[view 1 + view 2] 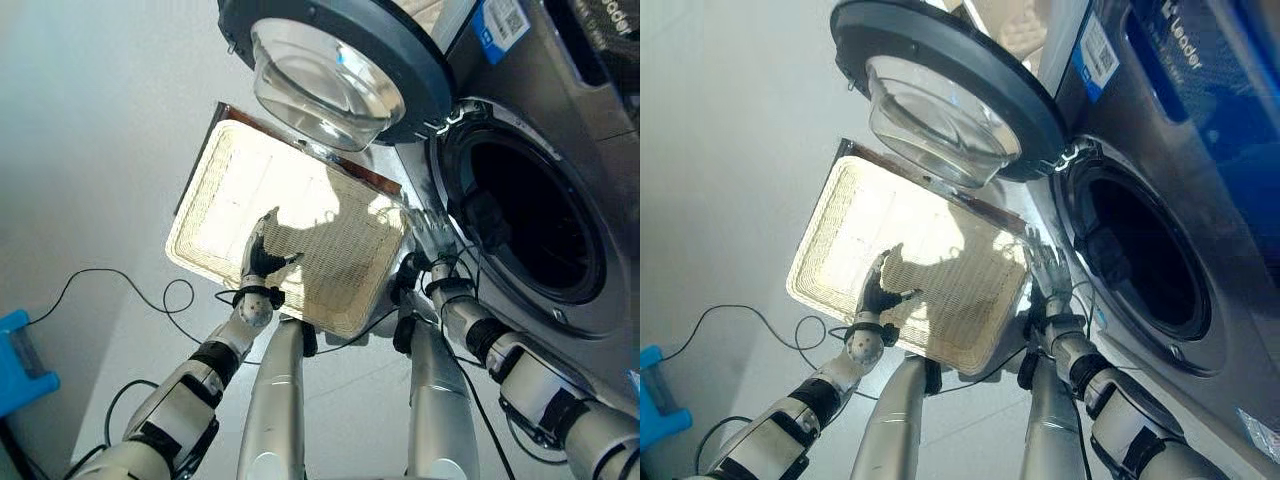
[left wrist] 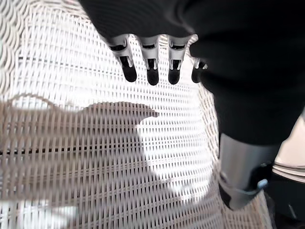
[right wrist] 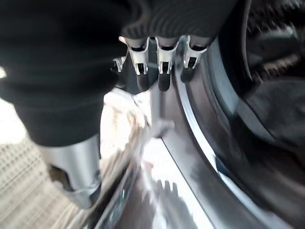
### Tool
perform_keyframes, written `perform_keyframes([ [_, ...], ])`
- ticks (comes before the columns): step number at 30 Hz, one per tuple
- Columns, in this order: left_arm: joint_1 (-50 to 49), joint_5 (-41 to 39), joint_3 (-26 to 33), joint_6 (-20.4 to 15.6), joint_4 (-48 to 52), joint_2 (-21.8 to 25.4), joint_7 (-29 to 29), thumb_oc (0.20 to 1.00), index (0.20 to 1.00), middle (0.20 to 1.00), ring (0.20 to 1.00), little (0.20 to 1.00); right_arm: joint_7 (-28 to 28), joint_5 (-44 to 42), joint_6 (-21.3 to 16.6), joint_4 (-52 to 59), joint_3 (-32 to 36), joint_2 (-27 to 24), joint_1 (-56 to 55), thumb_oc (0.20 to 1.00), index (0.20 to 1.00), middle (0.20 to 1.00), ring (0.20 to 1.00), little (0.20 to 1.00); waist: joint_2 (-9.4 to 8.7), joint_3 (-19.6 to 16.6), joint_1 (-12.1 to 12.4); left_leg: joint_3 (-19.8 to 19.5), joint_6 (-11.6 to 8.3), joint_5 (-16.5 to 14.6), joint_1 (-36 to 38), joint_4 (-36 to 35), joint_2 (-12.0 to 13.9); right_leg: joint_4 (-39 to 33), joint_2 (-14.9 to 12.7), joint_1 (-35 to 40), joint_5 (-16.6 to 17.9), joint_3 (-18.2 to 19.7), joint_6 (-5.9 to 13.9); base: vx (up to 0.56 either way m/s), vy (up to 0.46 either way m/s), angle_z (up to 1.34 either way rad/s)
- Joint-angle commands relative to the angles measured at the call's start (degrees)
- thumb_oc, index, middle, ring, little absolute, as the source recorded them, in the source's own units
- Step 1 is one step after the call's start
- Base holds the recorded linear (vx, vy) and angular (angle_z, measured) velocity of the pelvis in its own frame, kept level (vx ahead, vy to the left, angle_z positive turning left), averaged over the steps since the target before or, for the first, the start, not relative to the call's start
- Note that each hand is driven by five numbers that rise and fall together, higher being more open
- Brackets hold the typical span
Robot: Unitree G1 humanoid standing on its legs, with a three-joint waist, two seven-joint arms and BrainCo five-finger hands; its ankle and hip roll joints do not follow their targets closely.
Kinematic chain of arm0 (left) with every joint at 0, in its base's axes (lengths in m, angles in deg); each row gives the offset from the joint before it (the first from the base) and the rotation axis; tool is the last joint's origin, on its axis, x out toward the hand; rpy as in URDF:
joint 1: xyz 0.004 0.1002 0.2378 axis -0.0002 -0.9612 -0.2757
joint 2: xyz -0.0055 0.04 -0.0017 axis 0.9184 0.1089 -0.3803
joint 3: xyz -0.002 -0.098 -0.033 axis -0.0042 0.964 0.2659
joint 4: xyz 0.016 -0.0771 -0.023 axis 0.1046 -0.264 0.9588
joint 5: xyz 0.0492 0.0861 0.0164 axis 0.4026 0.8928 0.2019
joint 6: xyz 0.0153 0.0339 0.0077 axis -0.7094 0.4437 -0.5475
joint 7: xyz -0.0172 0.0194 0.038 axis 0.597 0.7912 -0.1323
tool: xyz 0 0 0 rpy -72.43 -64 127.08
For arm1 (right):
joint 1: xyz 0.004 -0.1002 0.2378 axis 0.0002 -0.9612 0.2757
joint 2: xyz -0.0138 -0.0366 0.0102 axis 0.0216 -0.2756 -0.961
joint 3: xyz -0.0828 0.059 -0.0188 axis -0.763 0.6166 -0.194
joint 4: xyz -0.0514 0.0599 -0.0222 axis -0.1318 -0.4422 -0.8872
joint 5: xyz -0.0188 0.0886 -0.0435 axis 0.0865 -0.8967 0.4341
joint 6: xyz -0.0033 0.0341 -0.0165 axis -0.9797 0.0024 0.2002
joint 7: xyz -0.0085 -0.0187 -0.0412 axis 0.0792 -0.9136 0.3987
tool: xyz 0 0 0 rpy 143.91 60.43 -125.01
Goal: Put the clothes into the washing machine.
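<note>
Looking down in the left eye view: the woven basket (image 1: pixel 240 200) is seen lying on a brown stand, beside the washing machine (image 1: pixel 560 120), whose door (image 1: pixel 330 60) is swung open over the basket's far edge. No clothes are seen in the basket; its weave is bare. The left hand (image 1: pixel 262 252) is held over the basket floor, fingers straight and spread, nothing held. The right hand (image 1: pixel 428 232) is held at the drum opening's (image 1: pixel 530 235) near rim, fingers straight, nothing held.

Right eye view: same layout; a dark mass is seen low inside the drum, possibly clothes, cannot be confirmed.

Left wrist view: fingers (image 2: pixel 152 71) are shown extended above white weave, apart from it, empty.

Right wrist view: fingers (image 3: pixel 159 71) are shown extended beside the metal drum rim; dark soft-looking material is seen inside the drum (image 3: pixel 271 119).

Judgement: clothes would be expected to be light, limp, non-fragile; a bunched pinch at mid-fabric should be used. Orientation and long axis cannot be given, since no garment is clearly visible.
</note>
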Motion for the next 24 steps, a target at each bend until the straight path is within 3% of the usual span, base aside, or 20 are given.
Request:
perform_keyframes([
  [1,-1.90,1.28,1.80,-1.27,-0.82,-1.07,2.44,1.000,1.000,1.000,1.000,1.000,-0.27,-2.56,0.51,0.10,1.96,-1.01,-0.21,1.000,1.000,1.000,1.000,1.000,0.14,-1.44,1.49,4.89,-1.56,-2.17,3.32,-1.49,-0.53,6.64,1.07,2.43,-8.21,-1.96,5.26,0.00,0.000,0.00],
  [9,-5.89,0.39,3.32,-0.98,-4.92,-0.63,8.39,1.000,1.000,1.000,1.000,1.000,-1.79,-1.94,-0.77,0.42,5.29,0.31,-6.50,1.000,1.000,1.000,1.000,1.000,-1.53,-1.44,1.00,4.78,-1.91,-1.78,15.69,-5.30,-0.31,2.04,2.20,15.22,-8.31,-1.36,5.29,0.01,0.022,-0.04],
  [11,-8.88,-0.45,3.55,-0.66,-5.91,-0.82,10.65,1.000,1.000,1.000,1.000,1.000,-2.71,-1.85,-2.22,1.51,5.88,0.65,-10.40,1.000,1.000,1.000,1.000,1.000,-2.12,-2.57,0.68,4.36,-2.21,-1.28,21.26,-7.72,-0.44,-1.24,3.44,21.65,-8.25,-0.96,5.01,0.07,0.043,-0.10],
  [17,-10.56,-0.41,3.69,-1.05,-6.85,-1.07,11.32,1.000,1.000,1.000,1.000,1.000,-3.45,-1.55,-4.08,1.66,6.45,0.72,-12.36,1.000,1.000,1.000,1.000,1.000,-2.41,-4.09,0.51,4.13,-2.23,-0.83,23.33,-9.25,-0.53,-2.90,3.98,24.08,-8.15,-0.80,4.78,0.08,0.011,-0.07],
  [18,-15.72,4.00,2.79,-1.57,-9.04,-2.16,14.37,1.000,1.000,1.000,1.000,1.000,-9.65,-3.00,-9.58,1.39,7.72,1.86,-18.60,1.000,1.000,1.000,1.000,1.000,-3.66,-10.94,0.32,4.11,-2.06,-0.41,31.57,-14.49,-0.63,-8.26,5.19,33.24,-8.33,0.45,4.57,0.34,-0.019,-0.02],
  [24,-19.24,5.70,3.19,0.68,-10.30,-3.00,15.02,1.000,1.000,1.000,1.000,1.000,-13.26,-3.56,-12.27,0.62,8.39,3.44,-23.36,1.000,1.000,1.000,1.000,1.000,-4.44,-15.93,-0.10,3.25,-1.70,0.50,36.45,-18.70,-0.44,-12.38,5.32,37.90,-6.53,2.14,5.09,0.16,-0.016,-0.07],
])
